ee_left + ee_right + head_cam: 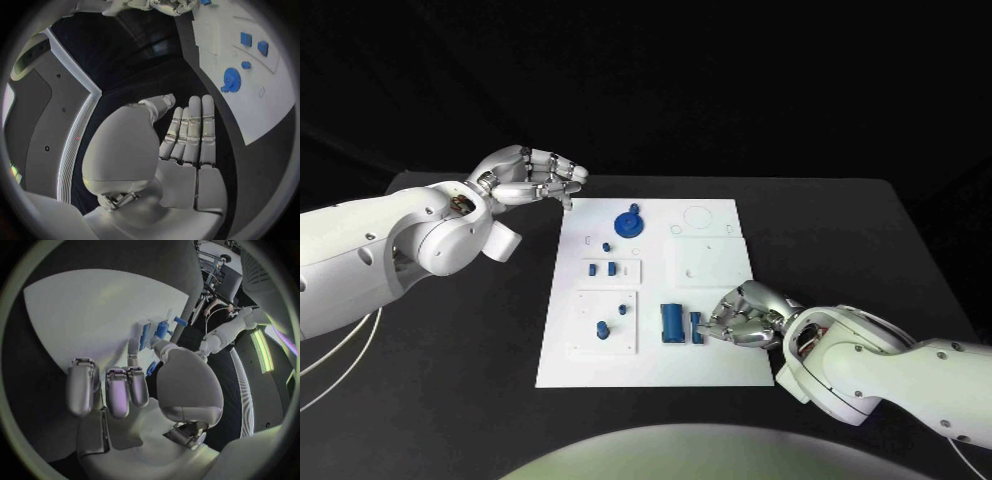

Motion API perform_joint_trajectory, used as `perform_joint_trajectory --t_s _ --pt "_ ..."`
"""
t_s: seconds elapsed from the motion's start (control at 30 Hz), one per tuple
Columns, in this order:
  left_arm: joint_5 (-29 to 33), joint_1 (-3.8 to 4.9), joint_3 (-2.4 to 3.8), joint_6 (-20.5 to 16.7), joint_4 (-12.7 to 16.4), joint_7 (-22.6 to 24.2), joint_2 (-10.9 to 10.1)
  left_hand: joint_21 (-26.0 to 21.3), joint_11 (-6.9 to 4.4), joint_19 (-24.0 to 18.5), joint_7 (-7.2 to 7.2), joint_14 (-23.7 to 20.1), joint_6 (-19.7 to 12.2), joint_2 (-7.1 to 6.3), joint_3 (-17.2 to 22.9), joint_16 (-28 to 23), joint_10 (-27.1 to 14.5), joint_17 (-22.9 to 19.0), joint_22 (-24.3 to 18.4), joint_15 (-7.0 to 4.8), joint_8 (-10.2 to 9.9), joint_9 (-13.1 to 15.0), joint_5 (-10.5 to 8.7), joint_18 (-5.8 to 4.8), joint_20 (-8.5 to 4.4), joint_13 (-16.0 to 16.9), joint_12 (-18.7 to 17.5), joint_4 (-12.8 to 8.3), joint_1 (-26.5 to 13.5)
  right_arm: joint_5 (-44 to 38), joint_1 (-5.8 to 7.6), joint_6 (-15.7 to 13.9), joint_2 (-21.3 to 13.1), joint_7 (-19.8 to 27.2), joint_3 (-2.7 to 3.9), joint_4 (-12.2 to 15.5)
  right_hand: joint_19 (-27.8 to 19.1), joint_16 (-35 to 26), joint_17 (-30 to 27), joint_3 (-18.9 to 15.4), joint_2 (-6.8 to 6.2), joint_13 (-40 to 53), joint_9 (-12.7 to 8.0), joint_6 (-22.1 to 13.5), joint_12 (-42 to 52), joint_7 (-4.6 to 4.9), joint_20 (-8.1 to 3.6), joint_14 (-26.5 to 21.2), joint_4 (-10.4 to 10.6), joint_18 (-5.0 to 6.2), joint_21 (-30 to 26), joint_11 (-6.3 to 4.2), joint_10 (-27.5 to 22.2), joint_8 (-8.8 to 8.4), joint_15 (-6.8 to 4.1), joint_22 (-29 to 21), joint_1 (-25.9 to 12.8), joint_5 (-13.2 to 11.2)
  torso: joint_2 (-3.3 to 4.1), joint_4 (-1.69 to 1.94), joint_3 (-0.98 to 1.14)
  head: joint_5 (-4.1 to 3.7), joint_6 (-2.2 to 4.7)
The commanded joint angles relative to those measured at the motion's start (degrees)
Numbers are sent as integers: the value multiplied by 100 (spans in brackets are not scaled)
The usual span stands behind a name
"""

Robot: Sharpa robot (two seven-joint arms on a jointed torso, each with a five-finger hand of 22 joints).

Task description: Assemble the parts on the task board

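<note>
Head view: white task board (pixel 711 300) lies mid black worktop (pixel 877 230). The left hand (pixel 531 178) hovers over the worktop just off the board's far left corner, fingers curled in, holding nothing; in the left wrist view the fingers (pixel 194 132) lie side by side, straight, nothing between them. The right hand (pixel 750 318) hovers over the board's near right part, fingers bent down, tips just beside the long blue part (pixel 674 321) and a smaller blue part (pixel 697 328); cannot tell whether it grips either. In the right wrist view a fingertip (pixel 134 347) sits near the blue parts (pixel 161 330) on the board.

A round blue part (pixel 629 222) sits at the board's far end. Small blue parts (pixel 602 268) lie in the middle left, and another blue part (pixel 602 329) sits on the near-left raised plate.
</note>
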Motion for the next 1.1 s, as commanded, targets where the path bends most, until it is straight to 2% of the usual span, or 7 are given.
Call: perform_joint_trajectory --t_s 0.03,0.33,0.53,0.57,0.73,0.93,1.1 --pt "134 3 2 -16 12 91 5 9 12 46 151 -32 -41 -2 26 18 -51 5 8 -8 26 -7 14 78 1 -13 35 -8 43 178 57 8 -90 648 1 -1 151 -20 1062 -86 6 1199 -22 -145 -85 50 -16 505 -8 -58 -145 19 369 -99 5 1114 134 -13 -4 -1 2 -6 36" --pt "1125 -4 -73 -322 -30 406 47 -152 -15 -45 123 -146 -95 -17 19 -92 165 -38 -79 2 60 -19 -12 73 23 -22 138 126 -111 2189 526 -149 -115 2992 6 -642 -379 -378 329 -275 85 583 -72 -598 -1070 276 147 316 -223 206 -1745 222 -216 -404 178 700 830 -5 -90 -13 -20 -74 286" --pt "1753 -63 -111 -641 -152 698 157 -1199 -33 -164 88 -375 -99 -52 -14 -1235 723 -443 -733 82 293 36 -38 67 148 -136 -392 355 -222 3672 829 133 322 4162 52 -1777 -1680 -2349 -2377 -88 170 -1849 -219 -944 -4451 483 332 -753 -434 687 -5344 404 -2248 -686 351 -590 1287 -1 -226 -33 -67 -115 534" --pt "1840 -73 -114 -692 -186 749 189 -1497 -31 -188 104 -354 -101 -56 -23 -1566 883 -534 -920 102 334 44 -44 68 187 -140 -624 414 -236 3846 861 185 429 4313 69 -2008 -1818 -3154 -3235 218 79 -2185 -305 -1005 -4825 533 412 -1212 -465 611 -5594 438 -2440 -774 357 -795 1420 1166 -257 -37 -78 -119 625" --pt "2181 -122 -122 -947 -489 996 452 -3146 -20 -78 18 -90 -67 -129 -103 -3245 1618 -724 -2000 187 327 41 -92 78 422 -132 -1989 644 -196 4674 953 508 1003 4858 156 -3126 -2217 -4657 -3990 754 -2 -3589 -587 -985 -5967 622 537 -1819 -543 665 -6373 596 -2664 -862 558 -1529 1400 899 -335 -14 -76 -104 822" --pt "2524 -177 -124 -1201 -1133 1222 939 -4044 72 30 -109 -207 -71 -98 -331 -4222 1847 -800 -2588 353 42 -73 -99 50 516 -131 -2835 747 -156 5302 970 1011 1629 5205 203 -4254 -3060 -6707 -4914 1012 -57 -5632 -984 -961 -7398 821 1002 -2614 -700 672 -7197 900 -2642 -1176 1012 -2837 1230 590 -446 31 -59 -100 1019" --pt "2656 -199 -123 -1328 -1539 1315 1250 -4426 97 -12 -167 -355 -101 -67 -554 -4626 1733 -923 -2804 419 -135 -172 -88 -3 535 -134 -3179 778 -121 5535 960 1263 1894 5312 216 -4745 -3159 -7280 -5258 879 55 -6376 -1169 -877 -7729 836 1116 -2560 -797 702 -7186 961 -2527 -1365 1084 -3684 1165 563 -464 48 -39 -78 1152"
